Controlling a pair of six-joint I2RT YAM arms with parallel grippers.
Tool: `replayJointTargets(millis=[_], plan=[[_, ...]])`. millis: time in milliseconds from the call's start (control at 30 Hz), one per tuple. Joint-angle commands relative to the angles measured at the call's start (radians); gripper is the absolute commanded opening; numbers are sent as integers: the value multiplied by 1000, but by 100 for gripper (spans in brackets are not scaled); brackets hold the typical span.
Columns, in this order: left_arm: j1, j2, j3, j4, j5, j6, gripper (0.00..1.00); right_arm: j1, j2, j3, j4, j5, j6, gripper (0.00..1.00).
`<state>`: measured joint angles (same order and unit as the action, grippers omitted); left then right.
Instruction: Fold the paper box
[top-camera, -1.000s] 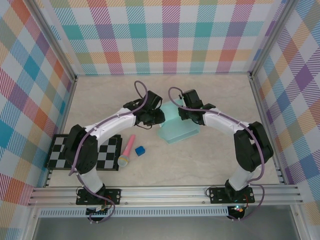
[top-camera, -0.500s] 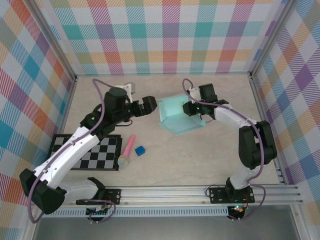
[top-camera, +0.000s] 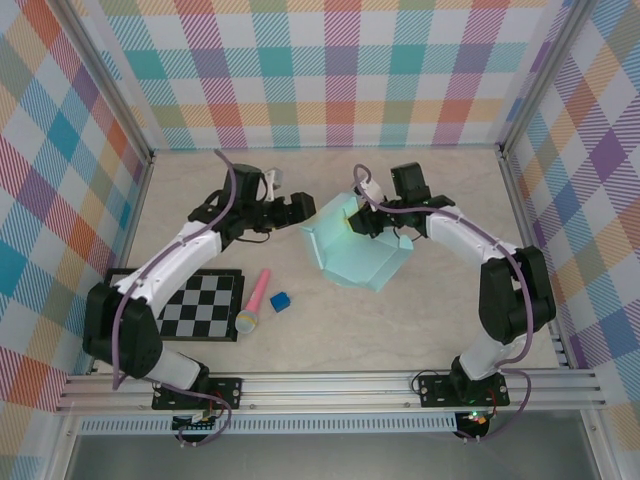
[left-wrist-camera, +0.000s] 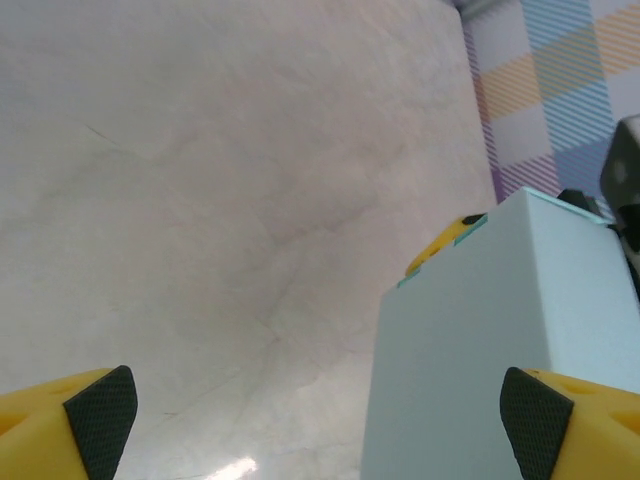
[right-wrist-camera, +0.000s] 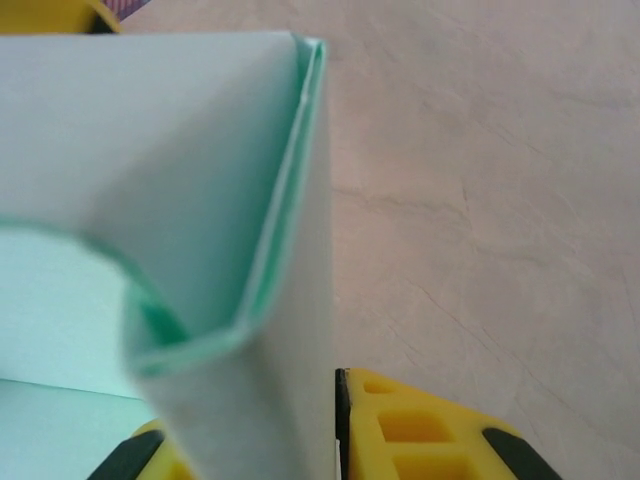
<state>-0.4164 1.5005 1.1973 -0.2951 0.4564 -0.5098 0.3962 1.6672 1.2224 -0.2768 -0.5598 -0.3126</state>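
1x pale mint-blue card paper box (top-camera: 350, 255) | 1x pink toy mic (top-camera: 256, 296) | 1x small dark-blue cube (top-camera: 280, 301) | 1x blk/wht checkerboard mat (top-camera: 195, 316) | 2x grippers: left gripper (top-camera: 300, 208), right gripper (top-camera: 360, 222)

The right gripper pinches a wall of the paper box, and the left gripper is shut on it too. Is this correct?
No. The left gripper is open, fingertips wide apart, as the left wrist view shows. The right gripper does pinch the paper box wall.
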Motion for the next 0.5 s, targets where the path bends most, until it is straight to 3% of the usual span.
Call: replayJointTargets(millis=[0,467], plan=[[-14,18,20,111,191,-56,95,30,-14,38,-39,-15,-84,17],[-79,170,-51,165,139,-172,93,128,72,34,21,245,-98,19]])
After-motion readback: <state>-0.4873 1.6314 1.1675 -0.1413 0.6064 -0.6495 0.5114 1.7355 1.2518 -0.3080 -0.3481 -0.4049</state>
